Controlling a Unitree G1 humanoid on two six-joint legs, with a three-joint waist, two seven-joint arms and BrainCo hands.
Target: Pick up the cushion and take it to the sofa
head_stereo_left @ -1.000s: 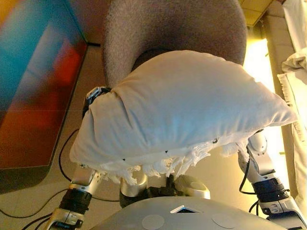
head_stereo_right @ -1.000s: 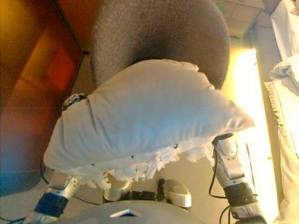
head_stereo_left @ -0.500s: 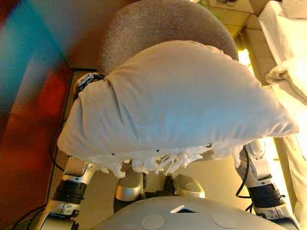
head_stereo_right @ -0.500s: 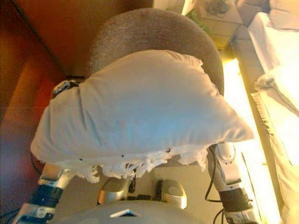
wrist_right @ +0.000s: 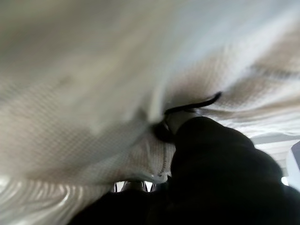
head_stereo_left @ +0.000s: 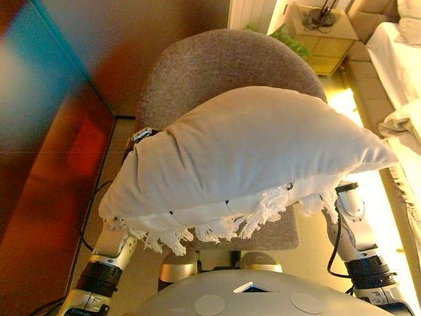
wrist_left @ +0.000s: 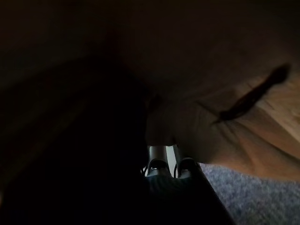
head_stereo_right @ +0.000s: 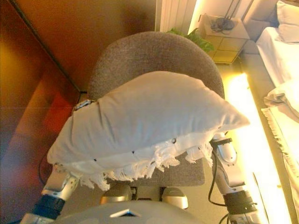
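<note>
A cream cushion (head_stereo_left: 250,151) with a fringed front edge is held up between my two hands, above the seat of a grey chair (head_stereo_left: 223,66). My left hand (head_stereo_left: 142,135) presses against the cushion's left end, and only a small part of it shows past the cloth. My right hand (head_stereo_left: 348,201) is under the cushion's right corner, mostly hidden. In the left wrist view the cushion (wrist_left: 211,61) covers almost everything past my left hand (wrist_left: 164,164). In the right wrist view the cloth (wrist_right: 93,70) lies tight against my right hand (wrist_right: 215,159).
The grey chair stands straight ahead below the cushion. A dark wooden panel (head_stereo_left: 46,131) runs along the left. A bed with white bedding (head_stereo_left: 401,59) is at the right, with a bedside table (head_stereo_left: 322,29) and a green plant (head_stereo_left: 276,41) at the back.
The camera has tilted, so more of the chair, the bedside table and the plant show. The cushion stays held between both hands, now a little lower in view over the seat.
</note>
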